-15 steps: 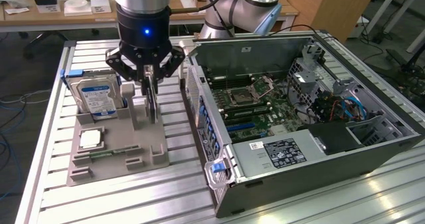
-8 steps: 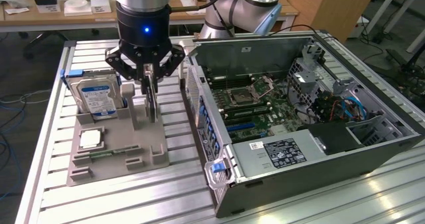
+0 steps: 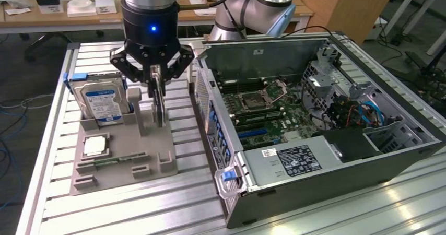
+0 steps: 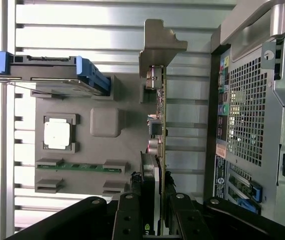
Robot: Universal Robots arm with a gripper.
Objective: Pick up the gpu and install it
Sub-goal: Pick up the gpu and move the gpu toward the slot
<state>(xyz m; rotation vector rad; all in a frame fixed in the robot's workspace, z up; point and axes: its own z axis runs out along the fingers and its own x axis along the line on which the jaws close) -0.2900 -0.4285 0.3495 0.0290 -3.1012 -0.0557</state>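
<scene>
Wrist of the arm [image 3: 148,5] points straight down over the grey holder [image 3: 122,167], which lies on the slatted worktop [image 3: 125,209]. The black linkage fingers [image 3: 129,62] spread out from the wrist and fold inward below it. The jaws are clenched on the top edge of the gpu [image 3: 160,104], one on each face of the card.

The gpu hangs on edge above the holder, upright. It sits between the hard drive [image 3: 103,102] and the open computer case [image 3: 327,115], which is on the exterior view's right. Its lower edge is clear of the holder's slot.

From the wrist view the gpu [image 4: 157,125] appears edge-on, a thin line running away from the fingers [image 4: 127,215] to its silver bracket [image 4: 160,47] at the far end. A processor chip [image 4: 57,134] and a green memory stick [image 4: 77,166] lie flat in the holder beside it, apart from the card.
</scene>
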